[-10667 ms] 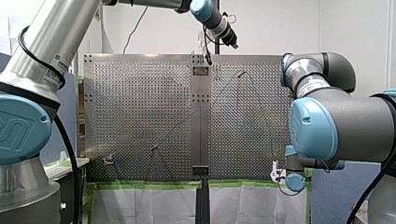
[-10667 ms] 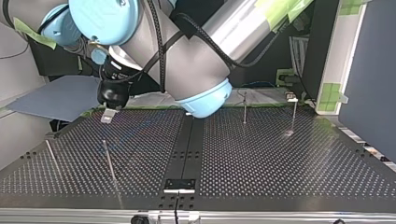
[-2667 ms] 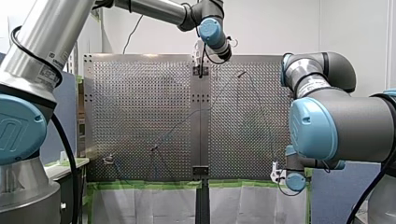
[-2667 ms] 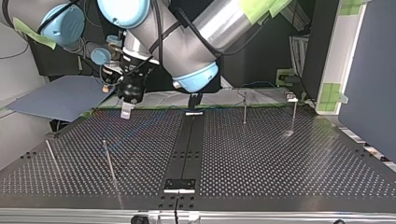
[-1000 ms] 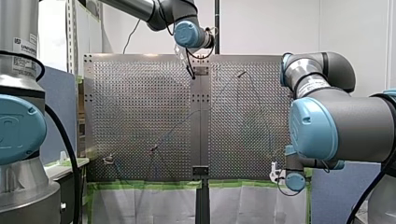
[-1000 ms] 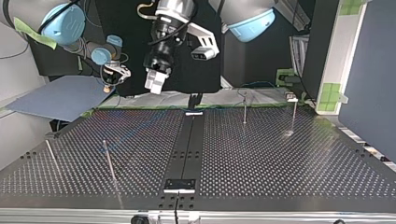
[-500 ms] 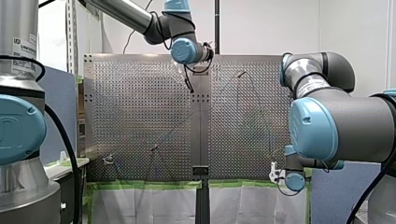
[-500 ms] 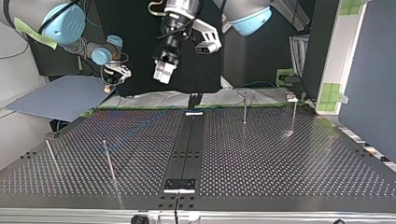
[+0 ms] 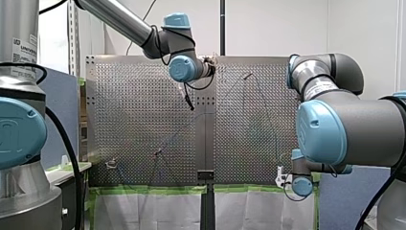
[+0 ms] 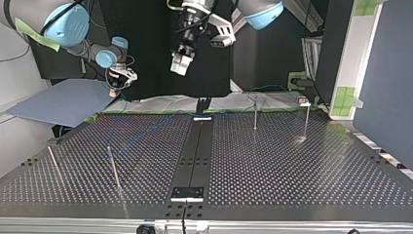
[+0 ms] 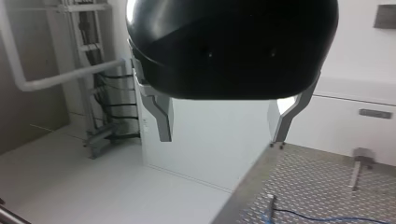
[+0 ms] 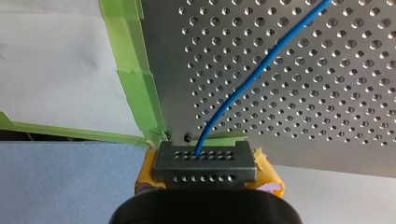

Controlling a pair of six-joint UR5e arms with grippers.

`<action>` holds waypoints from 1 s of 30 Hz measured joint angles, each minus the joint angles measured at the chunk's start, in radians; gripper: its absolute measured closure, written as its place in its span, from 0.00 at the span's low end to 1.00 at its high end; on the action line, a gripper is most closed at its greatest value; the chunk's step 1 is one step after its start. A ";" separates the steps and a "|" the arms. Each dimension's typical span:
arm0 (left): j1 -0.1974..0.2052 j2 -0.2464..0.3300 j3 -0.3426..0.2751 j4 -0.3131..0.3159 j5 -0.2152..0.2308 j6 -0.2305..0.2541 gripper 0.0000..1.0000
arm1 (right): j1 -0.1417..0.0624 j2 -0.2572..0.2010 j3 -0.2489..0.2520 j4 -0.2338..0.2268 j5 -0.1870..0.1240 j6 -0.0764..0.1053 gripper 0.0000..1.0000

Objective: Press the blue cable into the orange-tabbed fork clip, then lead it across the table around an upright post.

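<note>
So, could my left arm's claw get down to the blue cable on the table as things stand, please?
Probably yes: the left claw hangs open and empty above the table, with nothing between it and the blue cable.

A thin blue cable [image 12: 261,70] curves across the perforated metal table [image 12: 327,107] from its taped edge. Slim metal posts [image 10: 255,114] stand upright on the table.

A: Any readable text?
B: One label [image 9: 24,49] on my left arm's silver tube [image 9: 19,21], front view's left edge. It begins "UNIVER" and the rest is unclear.
A: Other views?
B: Nothing legible.
</note>
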 joint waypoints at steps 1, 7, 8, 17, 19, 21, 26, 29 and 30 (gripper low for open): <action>-0.001 0.000 -0.010 0.000 0.000 -0.001 0.00 | 0.000 0.000 0.000 0.001 -0.001 0.000 1.00; -0.003 0.000 -0.073 0.002 -0.001 -0.002 0.00 | 0.001 0.000 0.000 0.003 -0.003 -0.001 1.00; -0.004 0.000 -0.085 0.002 -0.002 -0.002 0.00 | 0.001 0.000 0.000 0.003 -0.003 -0.001 1.00; -0.006 0.000 -0.173 -0.001 -0.038 -0.025 0.00 | 0.001 0.000 0.000 0.003 -0.003 -0.001 1.00; -0.005 0.000 -0.191 -0.005 -0.054 -0.030 0.00 | 0.001 0.000 0.000 0.004 -0.003 -0.001 1.00; -0.001 0.000 -0.211 -0.009 -0.073 -0.030 0.00 | 0.001 0.000 0.000 0.004 -0.003 -0.001 1.00; 0.015 -0.018 -0.255 -0.003 -0.116 -0.011 0.00 | 0.001 0.000 0.000 0.004 -0.004 -0.001 1.00; 0.027 -0.042 -0.282 0.015 -0.144 -0.012 0.00 | 0.002 0.000 0.000 0.004 -0.004 -0.001 1.00; 0.030 -0.050 -0.291 0.022 -0.152 -0.015 0.00 | 0.001 0.000 0.000 0.004 -0.004 -0.001 1.00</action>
